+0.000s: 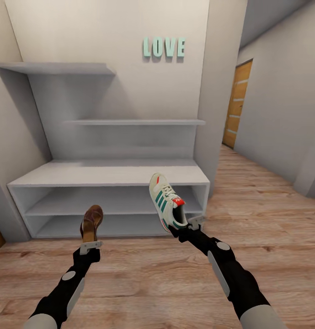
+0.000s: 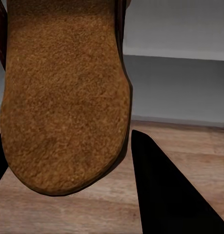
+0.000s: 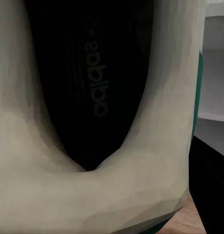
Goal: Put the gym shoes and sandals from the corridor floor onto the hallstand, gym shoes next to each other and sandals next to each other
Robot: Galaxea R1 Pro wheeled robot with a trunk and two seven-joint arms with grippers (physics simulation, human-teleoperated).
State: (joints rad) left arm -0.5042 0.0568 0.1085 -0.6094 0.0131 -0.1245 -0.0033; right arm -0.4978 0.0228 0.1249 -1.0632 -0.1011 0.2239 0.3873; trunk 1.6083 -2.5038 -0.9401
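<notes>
- The left hand (image 1: pixel 90 247) is closed on a small dark-brown leather sandal (image 1: pixel 91 222), held upright above the light wood-plank corridor floor (image 1: pixel 157 278); its grainy tan sole (image 2: pixel 63 92) faces the wrist camera.
- The right hand (image 1: pixel 190 225) grips, probably at the heel, a cream-white lace-up gym shoe (image 1: pixel 165 201) with green stripes, its dark inside (image 3: pixel 87 83) open.
- Both shoes hang before the pale grey hallstand (image 1: pixel 107 173), whose smooth shelves are bare.
</notes>
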